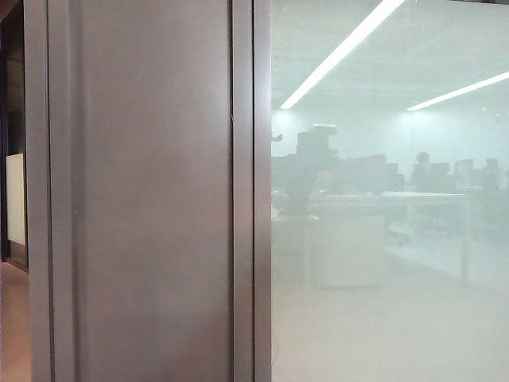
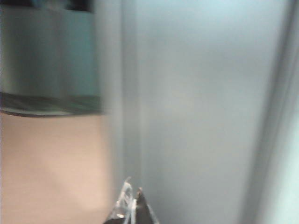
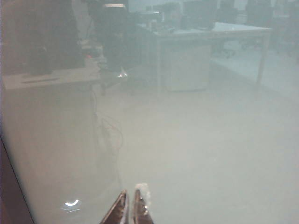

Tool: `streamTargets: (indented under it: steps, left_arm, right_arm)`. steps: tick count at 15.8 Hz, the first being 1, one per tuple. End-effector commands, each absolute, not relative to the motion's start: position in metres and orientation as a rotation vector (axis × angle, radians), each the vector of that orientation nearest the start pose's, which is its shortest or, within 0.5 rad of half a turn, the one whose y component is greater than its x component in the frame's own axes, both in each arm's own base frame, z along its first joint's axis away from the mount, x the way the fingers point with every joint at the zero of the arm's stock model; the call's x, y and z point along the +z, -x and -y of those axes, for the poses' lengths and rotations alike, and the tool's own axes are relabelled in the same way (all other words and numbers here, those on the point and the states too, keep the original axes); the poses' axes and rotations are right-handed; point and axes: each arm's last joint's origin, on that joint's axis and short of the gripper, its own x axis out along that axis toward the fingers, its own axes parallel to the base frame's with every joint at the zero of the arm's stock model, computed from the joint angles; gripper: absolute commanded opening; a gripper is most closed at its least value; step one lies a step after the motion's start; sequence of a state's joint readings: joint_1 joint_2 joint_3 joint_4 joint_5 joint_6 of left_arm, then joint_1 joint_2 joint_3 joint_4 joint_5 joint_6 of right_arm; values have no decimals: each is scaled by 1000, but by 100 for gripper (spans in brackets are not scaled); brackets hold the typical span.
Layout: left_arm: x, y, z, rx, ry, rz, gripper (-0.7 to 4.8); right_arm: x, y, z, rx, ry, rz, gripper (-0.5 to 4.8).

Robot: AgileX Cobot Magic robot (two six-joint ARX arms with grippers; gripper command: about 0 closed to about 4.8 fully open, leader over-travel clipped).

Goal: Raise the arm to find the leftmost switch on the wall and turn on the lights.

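No switch shows in any view. The exterior view shows neither arm nor gripper. It holds only a grey metal wall panel (image 1: 151,199) and a frosted glass wall (image 1: 382,278) to its right. In the left wrist view my left gripper (image 2: 133,186) is shut and empty. It points at the grey panel (image 2: 201,116) near its vertical edge. In the right wrist view my right gripper (image 3: 131,191) is shut with nothing in it, close to the frosted glass (image 3: 210,154). A faint slender dark shape (image 3: 105,140) hangs in the glass beyond the tips, too hazy to identify.
A vertical metal frame post (image 1: 252,191) divides panel from glass. Behind the glass lie hazy desks (image 1: 350,231), dark monitors (image 1: 314,155) and lit ceiling strips (image 1: 342,52). A doorway gap and tan floor (image 1: 12,318) lie left of the panel.
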State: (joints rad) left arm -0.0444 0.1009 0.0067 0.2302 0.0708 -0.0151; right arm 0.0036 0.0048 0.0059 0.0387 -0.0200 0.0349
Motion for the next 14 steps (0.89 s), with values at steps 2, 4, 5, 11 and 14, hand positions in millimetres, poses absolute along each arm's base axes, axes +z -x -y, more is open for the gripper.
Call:
streamTargets:
  steps: [2, 4, 5, 11, 14]
  left_arm:
    - [179, -96, -8, 24, 101, 133, -5]
    - [177, -96, -8, 28, 98, 117, -5]
    - [176, -97, -8, 28, 99, 104, -5]
    - [172, -97, -8, 28, 104, 63, -5]
    - [172, -97, -8, 28, 103, 63, -5]
  right_arm:
    - [171, -97, -1, 25, -32, 62, 22]
    - [172, -97, -1, 26, -32, 62, 22]
    - [171, -97, -1, 26, -32, 61, 22]
    - [171, -97, -1, 25, -32, 60, 22]
    - [171, -97, -1, 25, -32, 60, 22]
